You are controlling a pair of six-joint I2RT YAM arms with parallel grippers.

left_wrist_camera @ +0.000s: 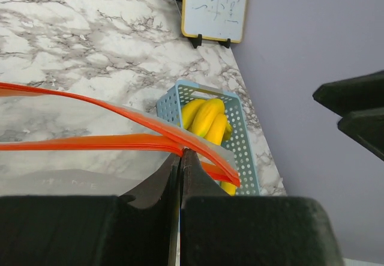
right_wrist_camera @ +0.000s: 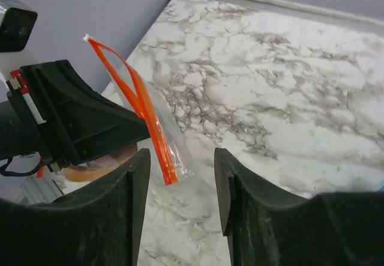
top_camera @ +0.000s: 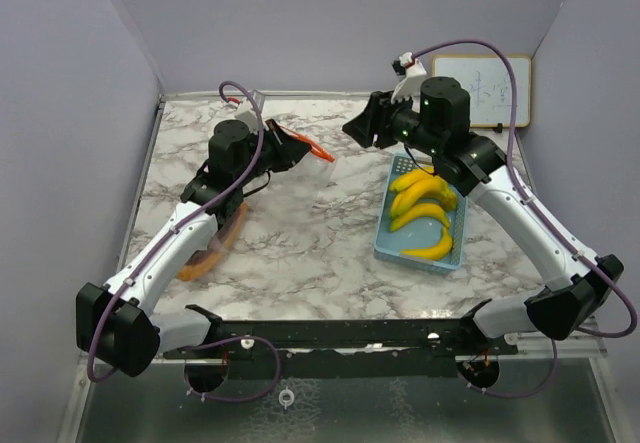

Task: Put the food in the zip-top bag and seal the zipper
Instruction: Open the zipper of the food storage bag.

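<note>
While the left gripper (left_wrist_camera: 181, 155) clamps the zip-top bag (right_wrist_camera: 161, 135) rim, the parted, empty right gripper (right_wrist_camera: 180, 165) opposite could knock it loose.

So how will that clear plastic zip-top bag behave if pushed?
Probably floppy: the clear plastic zip-top bag hangs creased where the left end effector pinches it. Its orange zipper strips bow apart, so it may fold shut when nudged. Likely light, being thin film.

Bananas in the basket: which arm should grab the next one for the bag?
Right. The right gripper is open and empty, near the bananas; the left gripper is shut on the rim of the zip-top bag.
</note>
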